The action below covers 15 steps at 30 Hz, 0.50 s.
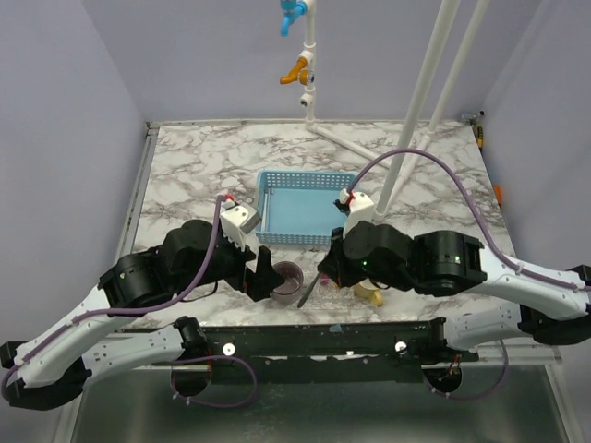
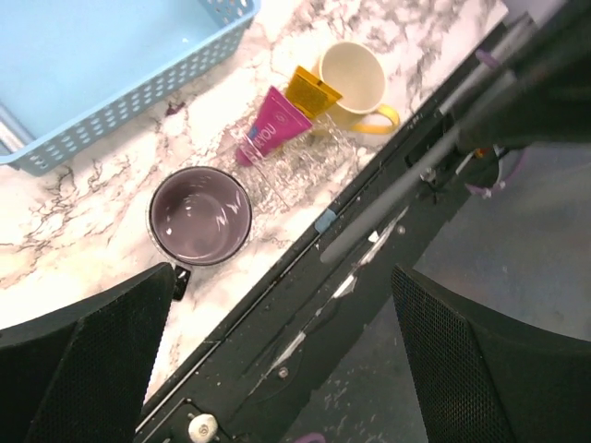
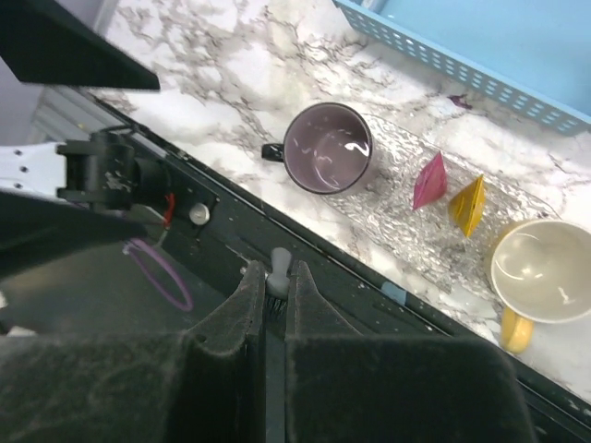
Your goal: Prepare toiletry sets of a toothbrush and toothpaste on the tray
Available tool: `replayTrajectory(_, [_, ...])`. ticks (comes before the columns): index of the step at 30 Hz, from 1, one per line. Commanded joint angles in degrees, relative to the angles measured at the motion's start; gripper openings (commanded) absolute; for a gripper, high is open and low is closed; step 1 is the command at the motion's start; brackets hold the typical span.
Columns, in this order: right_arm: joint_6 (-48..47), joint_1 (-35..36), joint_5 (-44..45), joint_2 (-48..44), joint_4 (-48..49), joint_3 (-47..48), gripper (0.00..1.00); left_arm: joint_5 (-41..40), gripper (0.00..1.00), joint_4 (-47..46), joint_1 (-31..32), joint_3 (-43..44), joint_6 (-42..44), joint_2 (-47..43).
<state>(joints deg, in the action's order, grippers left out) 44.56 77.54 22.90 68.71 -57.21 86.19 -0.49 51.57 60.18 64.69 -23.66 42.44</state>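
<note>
The right gripper point(image 3: 275, 277) is clenched on a grey toothbrush point(image 1: 307, 293), its fingers pressed together around the handle, with the handle end poking out past the fingertips. It hangs over the near edge of the bench point(image 1: 203, 166), just in front of the purple mug point(image 3: 328, 148).

The clear tray point(image 3: 397, 221) lies along that near edge, between the purple mug and a yellow-handled cream mug point(image 3: 536, 268). On it rest the magenta-pink toothpaste tube point(image 3: 429, 180) and the yellow toothpaste tube point(image 3: 468, 205), side by side. They sit a little beyond the right gripper and to its right in the wrist view, clear of its fingers.

The left gripper point(image 2: 282, 277) is released, its jaws spread wide over the near edge beside the purple mug and nothing between them. From there the pink tube lies beyond the mug, with the yellow tube just past it against the cream mug.

The light-blue mesh basket point(image 1: 305, 208) sits behind them, toward the middle of the bench.
</note>
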Motion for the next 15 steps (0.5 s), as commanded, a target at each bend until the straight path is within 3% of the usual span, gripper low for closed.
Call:
replayTrajectory(1, [6.3,8.0,17.0,2.7,-8.3,3.3,0.0,0.3,0.99,-3.6,-5.0,-0.9,-2.0,-0.6])
replayTrajectory(9, [22.1,20.9,33.8,10.9,-24.3,9.4,0.0,9.7,0.99,-6.0,-18.3,-4.9,-3.5,-1.3])
replayTrajectory(15, [25.0,22.0,37.2,10.9,-24.3,6.6,0.0,11.8,0.99,-7.2,-23.2,-7.7,-3.0,-1.6])
